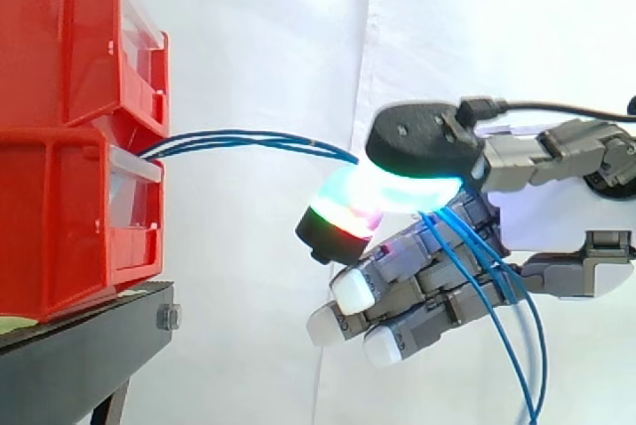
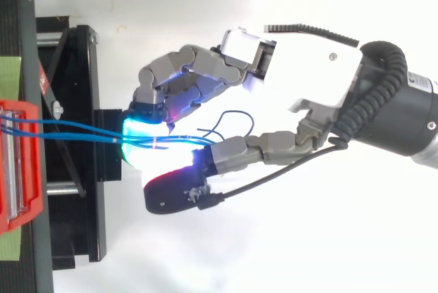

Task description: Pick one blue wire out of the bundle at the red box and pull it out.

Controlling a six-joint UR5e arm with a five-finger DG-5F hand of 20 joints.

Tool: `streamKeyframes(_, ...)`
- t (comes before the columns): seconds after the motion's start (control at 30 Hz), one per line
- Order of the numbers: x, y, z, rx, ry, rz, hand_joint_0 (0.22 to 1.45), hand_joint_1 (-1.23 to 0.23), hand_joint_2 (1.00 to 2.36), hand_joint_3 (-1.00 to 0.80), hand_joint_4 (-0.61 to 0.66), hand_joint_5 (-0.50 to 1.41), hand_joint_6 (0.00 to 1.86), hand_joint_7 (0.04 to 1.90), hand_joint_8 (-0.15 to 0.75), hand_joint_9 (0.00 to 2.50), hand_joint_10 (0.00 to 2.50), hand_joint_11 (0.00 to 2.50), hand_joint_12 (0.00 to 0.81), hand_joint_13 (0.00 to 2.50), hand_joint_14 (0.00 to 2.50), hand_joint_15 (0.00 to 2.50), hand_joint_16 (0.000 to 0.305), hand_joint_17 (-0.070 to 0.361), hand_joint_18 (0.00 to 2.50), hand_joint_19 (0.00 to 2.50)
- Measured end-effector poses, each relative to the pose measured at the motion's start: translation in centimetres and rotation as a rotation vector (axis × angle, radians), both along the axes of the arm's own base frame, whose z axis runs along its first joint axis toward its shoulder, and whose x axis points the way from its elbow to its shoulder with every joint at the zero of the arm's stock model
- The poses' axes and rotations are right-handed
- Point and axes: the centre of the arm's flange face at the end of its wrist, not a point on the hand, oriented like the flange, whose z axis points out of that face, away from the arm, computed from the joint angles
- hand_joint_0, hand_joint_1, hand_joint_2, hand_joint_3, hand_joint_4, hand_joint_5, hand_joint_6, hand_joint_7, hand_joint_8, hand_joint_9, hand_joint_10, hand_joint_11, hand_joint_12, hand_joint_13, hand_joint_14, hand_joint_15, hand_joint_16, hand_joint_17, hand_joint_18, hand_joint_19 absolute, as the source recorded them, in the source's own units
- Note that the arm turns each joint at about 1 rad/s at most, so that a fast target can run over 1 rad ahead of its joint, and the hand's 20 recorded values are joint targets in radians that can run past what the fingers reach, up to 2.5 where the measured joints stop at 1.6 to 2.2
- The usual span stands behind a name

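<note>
Grey and white, the hand presses its glowing thumb and a fingertip together, pinching the blue wires between them, other fingers loosely bent below. The strands stretch left to the front of the stacked red bins on the black stand, their slack trailing beneath the palm

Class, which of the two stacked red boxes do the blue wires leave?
The lower box; the blue wires run out beneath the upper box.
</note>
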Motion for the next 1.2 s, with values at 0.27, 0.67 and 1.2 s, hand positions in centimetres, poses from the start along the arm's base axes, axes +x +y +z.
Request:
streamKeyframes(0.27,0.00,-0.13,0.00,-0.001,0.000,-0.001,0.47,-0.57,1.00,-0.50,0.26,-0.16,0.87,0.98,0.413,0.93,0.01,0.45,0.474,0.53,0.01,0.17,0.062,0.139,0.63,0.32)
streamKeyframes(0.67,0.01,-0.12,-0.02,-0.001,-0.001,0.001,0.57,-0.72,1.01,-0.28,0.23,-0.14,0.87,1.09,0.401,0.99,0.01,0.47,0.440,0.55,0.01,0.17,0.054,0.122,0.62,0.34)
streamKeyframes(1.2,0.01,-0.17,0.01,-0.001,-0.001,0.000,0.55,-0.38,1.01,-0.38,0.19,-0.14,0.87,1.02,0.375,0.97,0.01,0.47,0.431,0.52,0.01,0.18,0.053,0.120,0.54,0.38)
